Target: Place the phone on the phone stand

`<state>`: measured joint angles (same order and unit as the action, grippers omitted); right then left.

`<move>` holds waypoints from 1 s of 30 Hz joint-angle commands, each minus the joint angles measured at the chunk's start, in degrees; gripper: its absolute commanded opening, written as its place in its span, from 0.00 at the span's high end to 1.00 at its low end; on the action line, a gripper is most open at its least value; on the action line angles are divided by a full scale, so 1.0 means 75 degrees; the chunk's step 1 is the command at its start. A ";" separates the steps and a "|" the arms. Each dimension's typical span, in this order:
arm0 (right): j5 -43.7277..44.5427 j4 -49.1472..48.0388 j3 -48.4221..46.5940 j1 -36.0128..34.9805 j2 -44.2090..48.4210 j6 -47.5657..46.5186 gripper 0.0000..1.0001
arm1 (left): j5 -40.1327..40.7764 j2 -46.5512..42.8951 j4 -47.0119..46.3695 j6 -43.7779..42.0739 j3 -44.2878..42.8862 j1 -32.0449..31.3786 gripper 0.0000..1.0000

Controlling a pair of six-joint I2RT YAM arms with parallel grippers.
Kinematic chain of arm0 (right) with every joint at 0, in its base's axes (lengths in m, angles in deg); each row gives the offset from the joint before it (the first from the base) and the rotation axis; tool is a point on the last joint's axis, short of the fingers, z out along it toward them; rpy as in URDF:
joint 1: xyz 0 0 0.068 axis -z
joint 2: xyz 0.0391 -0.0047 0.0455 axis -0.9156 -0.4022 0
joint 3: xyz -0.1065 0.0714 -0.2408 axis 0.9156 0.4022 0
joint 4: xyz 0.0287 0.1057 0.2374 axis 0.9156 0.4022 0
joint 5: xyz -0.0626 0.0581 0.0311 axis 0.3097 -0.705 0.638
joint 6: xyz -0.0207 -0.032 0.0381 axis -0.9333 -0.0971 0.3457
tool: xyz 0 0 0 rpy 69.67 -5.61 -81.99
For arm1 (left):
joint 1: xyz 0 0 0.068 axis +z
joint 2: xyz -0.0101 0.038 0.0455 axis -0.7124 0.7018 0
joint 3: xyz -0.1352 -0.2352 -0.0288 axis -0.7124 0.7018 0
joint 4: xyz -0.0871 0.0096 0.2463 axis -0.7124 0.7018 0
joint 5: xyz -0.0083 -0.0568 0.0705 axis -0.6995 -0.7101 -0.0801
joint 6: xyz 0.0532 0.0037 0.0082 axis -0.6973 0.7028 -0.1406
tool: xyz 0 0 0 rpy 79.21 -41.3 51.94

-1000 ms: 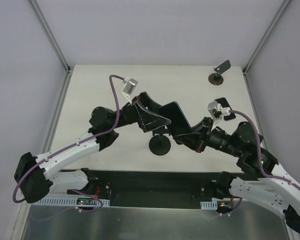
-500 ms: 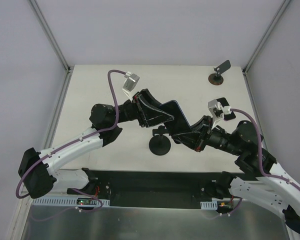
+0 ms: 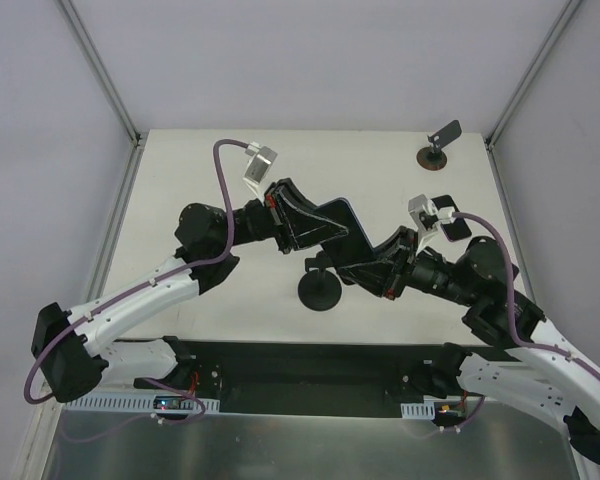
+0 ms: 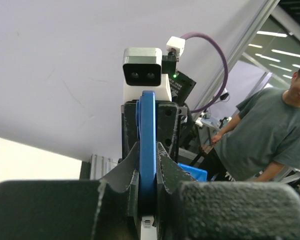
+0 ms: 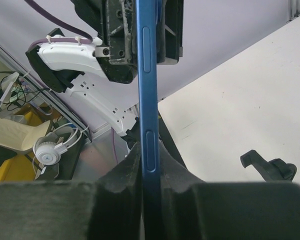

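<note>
The phone (image 3: 348, 226), a thin black slab with a blue edge, hangs in the air above the middle of the table, held edge-on between both arms. My left gripper (image 3: 325, 232) is shut on its left end; in the left wrist view the pads press both faces of the phone (image 4: 147, 135) at the gripper (image 4: 147, 172). My right gripper (image 3: 368, 262) clasps the other end. In the right wrist view its fingers (image 5: 127, 165) lie against the phone (image 5: 147, 75). The black phone stand (image 3: 320, 290) sits on the table just below, its clamp head (image 5: 268, 168) free.
A brown-based stand (image 3: 438, 147) with a grey plate stands at the back right corner. Another dark phone (image 3: 458, 228) lies on the table by my right wrist. Grey walls and metal posts fence the table. A person (image 4: 272, 132) stands beyond the enclosure.
My left gripper has closed on the phone's free end. The right arm, still on the phone, has shifted slightly left.
</note>
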<state>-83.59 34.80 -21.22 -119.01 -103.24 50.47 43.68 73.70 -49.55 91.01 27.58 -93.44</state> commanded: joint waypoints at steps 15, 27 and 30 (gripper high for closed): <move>0.2855 0.4628 -0.0752 -0.0047 -0.0540 -0.0703 0.33 | 0.2553 -0.2581 0.8522 -0.4753 -0.1912 -0.0161 1.00; 0.4683 0.4992 -0.1537 -0.0715 -0.2438 0.0014 0.40 | 0.2072 -0.2605 0.8535 -0.4554 -0.1666 -0.0161 1.00; 0.4614 0.4829 -0.1666 -0.0715 -0.2801 -0.0033 0.41 | 0.2060 -0.2582 0.8511 -0.4578 -0.1596 -0.0161 1.00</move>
<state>-52.32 71.28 -30.42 -124.04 -121.93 48.89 60.09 55.01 18.29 57.29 15.79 -94.23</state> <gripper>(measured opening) 0.601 0.064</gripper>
